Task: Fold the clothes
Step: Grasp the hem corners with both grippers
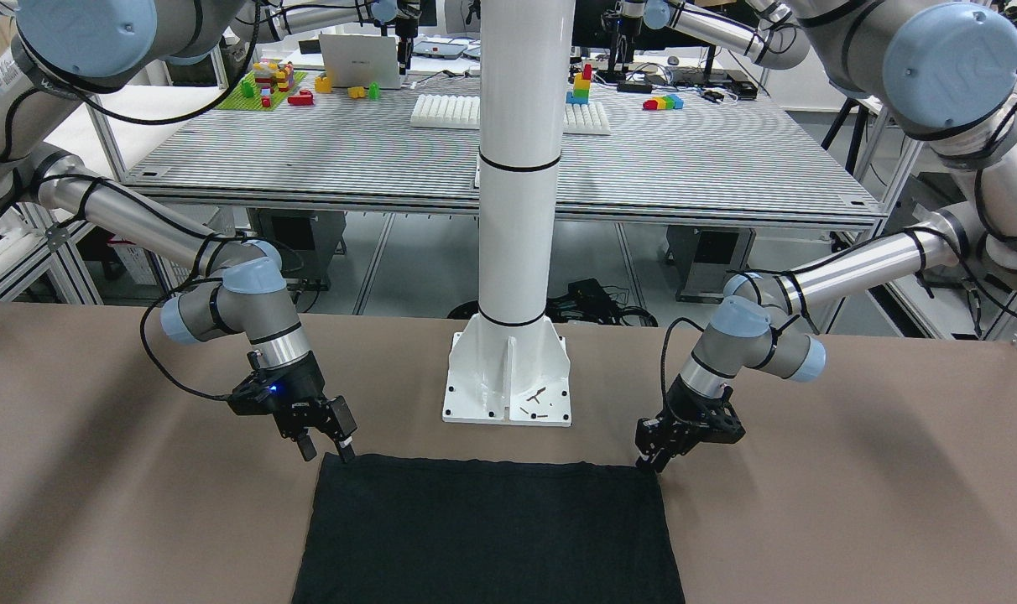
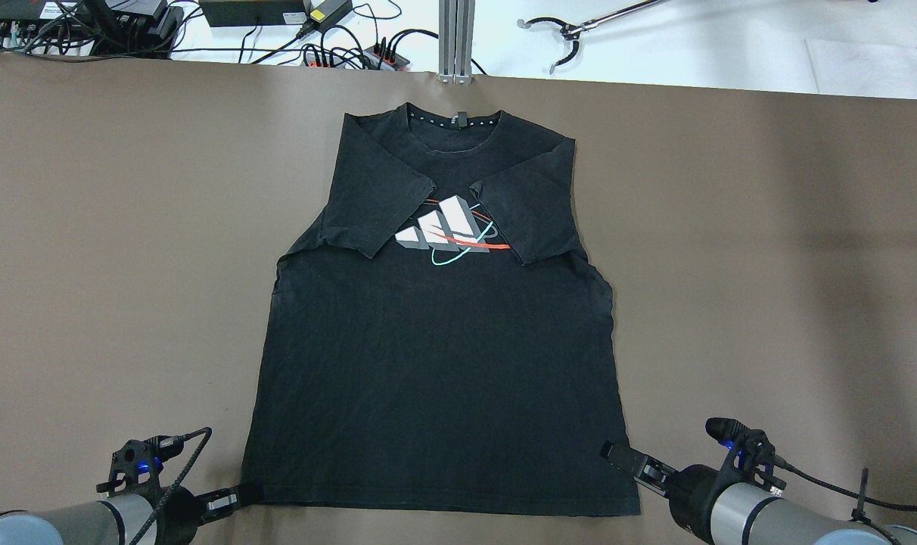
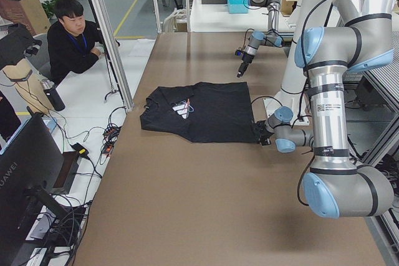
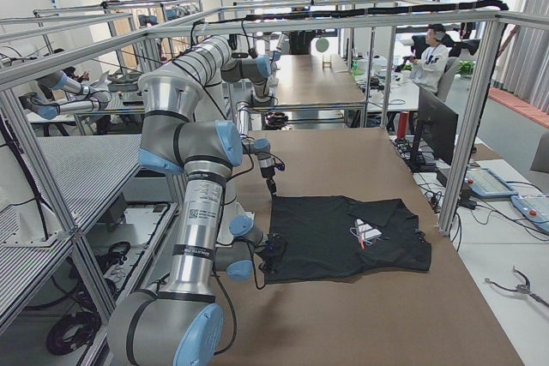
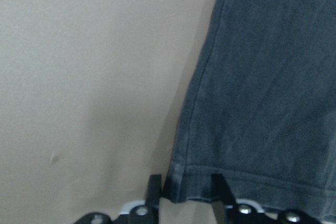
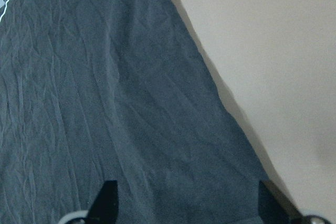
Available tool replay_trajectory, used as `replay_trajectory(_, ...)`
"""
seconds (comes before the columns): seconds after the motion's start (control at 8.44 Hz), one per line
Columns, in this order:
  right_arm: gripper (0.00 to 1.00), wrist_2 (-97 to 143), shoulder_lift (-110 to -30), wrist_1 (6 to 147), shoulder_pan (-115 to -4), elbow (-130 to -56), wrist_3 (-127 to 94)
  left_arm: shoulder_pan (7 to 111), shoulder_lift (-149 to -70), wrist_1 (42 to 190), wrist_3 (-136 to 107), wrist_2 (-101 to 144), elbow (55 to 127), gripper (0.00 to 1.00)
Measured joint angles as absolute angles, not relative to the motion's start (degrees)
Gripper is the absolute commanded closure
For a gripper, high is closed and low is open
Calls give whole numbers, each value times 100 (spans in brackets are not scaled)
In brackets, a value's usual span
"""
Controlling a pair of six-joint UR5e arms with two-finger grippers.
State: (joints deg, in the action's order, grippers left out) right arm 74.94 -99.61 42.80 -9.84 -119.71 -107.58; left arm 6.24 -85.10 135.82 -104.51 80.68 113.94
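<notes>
The clothes are one black T-shirt (image 2: 436, 356) lying flat on the brown table, front up, with both sleeves folded in over a white, red and teal chest logo (image 2: 447, 231). My left gripper (image 2: 239, 496) is down at the hem's left corner. In the left wrist view that corner (image 5: 181, 192) lies between the left gripper's (image 5: 186, 199) fingers, which stand apart with a narrow gap. My right gripper (image 2: 611, 454) hovers at the hem's right corner. The right wrist view has the right gripper (image 6: 189, 203) wide open over the cloth (image 6: 131, 103).
The robot's white post and base plate (image 1: 508, 369) stand just behind the hem. Cables and power strips (image 2: 337, 49) run along the table's far edge. A seated person (image 3: 73, 35) watches from beyond that end. Bare brown table (image 2: 769, 265) lies on both sides of the shirt.
</notes>
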Motion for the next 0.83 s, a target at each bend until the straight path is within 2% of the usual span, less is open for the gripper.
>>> replay_trajectory(0.36,11,7495,-9971,4287,-984,-11960,-10759,638,-8505,13575,-10450,8054,11408,100)
replay_trajectory(0.83,10,7414,-9998,4786,-819,-11914,-11012,652,-8513,13579,-10446,8051,11473,100)
